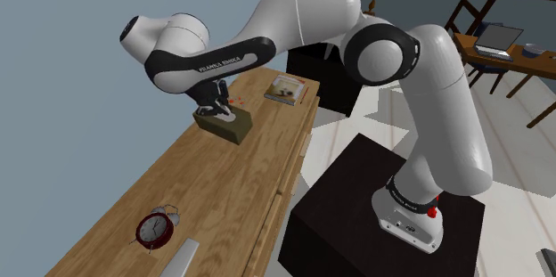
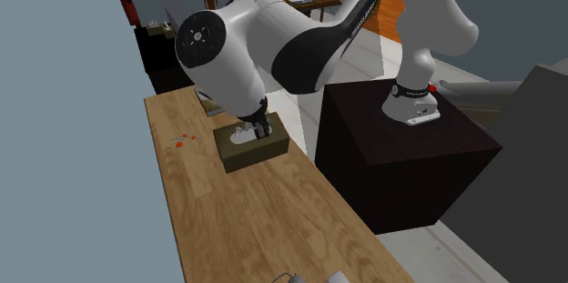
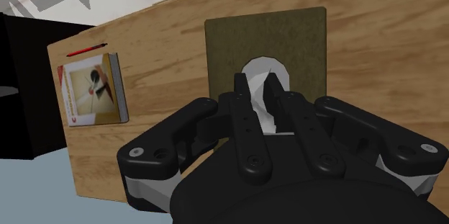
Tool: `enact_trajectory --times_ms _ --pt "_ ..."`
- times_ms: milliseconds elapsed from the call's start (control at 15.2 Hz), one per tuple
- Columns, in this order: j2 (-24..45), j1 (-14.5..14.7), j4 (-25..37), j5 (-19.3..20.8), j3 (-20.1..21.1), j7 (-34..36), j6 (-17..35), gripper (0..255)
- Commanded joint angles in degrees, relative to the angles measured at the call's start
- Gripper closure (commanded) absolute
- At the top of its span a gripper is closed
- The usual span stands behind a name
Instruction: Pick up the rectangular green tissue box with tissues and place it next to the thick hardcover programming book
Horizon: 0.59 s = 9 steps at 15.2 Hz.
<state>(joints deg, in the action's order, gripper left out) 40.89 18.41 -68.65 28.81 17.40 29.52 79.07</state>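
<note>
Tissue box (image 1: 237,129), olive green, is held above the long wooden counter (image 1: 178,186), with the black gripper (image 1: 216,111) planted on its top, fingers drawn narrow and clasping the white tissue tuft (image 3: 260,68). In the shoulder view the book (image 1: 287,91) lies well apart at its 2 o'clock, the red alarm clock (image 1: 154,228) far off at 7 o'clock.

Tissue box (image 1: 224,127) held above table (image 1: 178,182), between book (image 1: 287,91) and clock (image 1: 155,228).

White arm (image 1: 312,17) bends low, pincer (image 3: 257,89) pointing straight down, fingers (image 3: 242,99) clasping the tissues (image 3: 262,66).
</note>
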Motion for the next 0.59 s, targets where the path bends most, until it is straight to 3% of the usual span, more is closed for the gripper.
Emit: enact_trajectory --times_ms 0,264,528 --pt "-0.4 0.1 0.9 -0.1 0.0 -0.5 -1.2 255" --pt "-0.8 0.4 2.7 -0.1 0.0 -1.2 -3.2 255" --pt "-6.2 -4.4 -6.2 0.2 -0.5 -3.9 1.5 255"
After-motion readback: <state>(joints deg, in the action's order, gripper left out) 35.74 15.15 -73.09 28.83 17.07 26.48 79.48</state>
